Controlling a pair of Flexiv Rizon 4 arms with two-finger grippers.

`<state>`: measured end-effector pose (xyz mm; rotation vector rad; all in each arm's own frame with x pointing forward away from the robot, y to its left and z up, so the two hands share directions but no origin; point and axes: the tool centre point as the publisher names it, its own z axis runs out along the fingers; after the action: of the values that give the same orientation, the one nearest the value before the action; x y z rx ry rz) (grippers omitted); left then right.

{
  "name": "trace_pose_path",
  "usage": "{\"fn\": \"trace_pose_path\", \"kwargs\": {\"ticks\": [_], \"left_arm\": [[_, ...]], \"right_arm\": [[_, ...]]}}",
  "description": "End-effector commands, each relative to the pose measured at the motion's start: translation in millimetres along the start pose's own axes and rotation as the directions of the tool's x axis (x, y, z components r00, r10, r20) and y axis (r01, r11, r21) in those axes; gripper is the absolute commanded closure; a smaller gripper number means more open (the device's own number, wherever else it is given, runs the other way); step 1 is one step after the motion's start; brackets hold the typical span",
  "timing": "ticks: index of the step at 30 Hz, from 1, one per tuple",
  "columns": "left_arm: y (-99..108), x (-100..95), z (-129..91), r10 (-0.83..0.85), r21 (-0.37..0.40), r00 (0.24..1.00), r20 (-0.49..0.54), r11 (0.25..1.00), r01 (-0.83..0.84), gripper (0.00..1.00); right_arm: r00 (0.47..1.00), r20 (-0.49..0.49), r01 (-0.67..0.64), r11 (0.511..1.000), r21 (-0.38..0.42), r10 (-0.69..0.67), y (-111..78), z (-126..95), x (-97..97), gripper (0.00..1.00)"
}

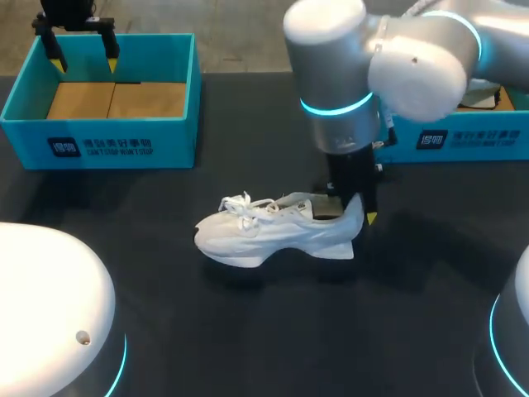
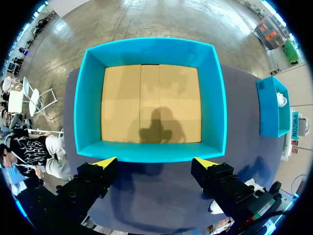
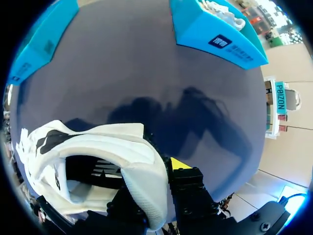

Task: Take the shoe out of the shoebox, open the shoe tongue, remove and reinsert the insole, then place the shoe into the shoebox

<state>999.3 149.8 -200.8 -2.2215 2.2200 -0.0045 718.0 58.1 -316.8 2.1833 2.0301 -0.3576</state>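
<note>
The right gripper [image 1: 354,211] pinches the heel of the white shoe [image 1: 273,227], which is held above the counter [image 1: 273,331]. The left gripper [image 1: 84,63] hangs wide open over the left shoebox [image 1: 99,136].

Dark table [image 1: 273,331] lies under a white shoe [image 1: 281,236], a teal shoebox [image 1: 107,141], and seemingly a second box [image 1: 463,141].

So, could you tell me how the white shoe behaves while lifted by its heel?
The white shoe stays about level, though the right claw grips the heel alone. Its thin heel collar looks soft, so it may flex. The loose laces would likely dangle.
</note>
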Motion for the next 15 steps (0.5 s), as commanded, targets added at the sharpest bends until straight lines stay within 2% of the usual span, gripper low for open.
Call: {"fn": "trace_pose_path", "kwargs": {"ticks": [1,3,15], "left_arm": [[-0.3,0.0,-0.4,0.0,-0.001,1.0,0.001,1.0,0.0,0.0],[-0.3,0.0,-0.4,0.0,-0.001,1.0,0.001,1.0,0.0,0.0],[-0.3,0.0,-0.4,0.0,-0.001,1.0,0.001,1.0,0.0,0.0]], "right_arm": [[1.0,0.004,-0.005,1.0,-0.004,0.005,2.6,18.0,8.5,1.0],[1.0,0.005,0.007,0.999,-0.032,-0.007,3.9,23.5,10.8,1.0],[0.999,0.036,0.025,0.999,-0.028,-0.024,7.0,44.4,23.3,1.0]]}}
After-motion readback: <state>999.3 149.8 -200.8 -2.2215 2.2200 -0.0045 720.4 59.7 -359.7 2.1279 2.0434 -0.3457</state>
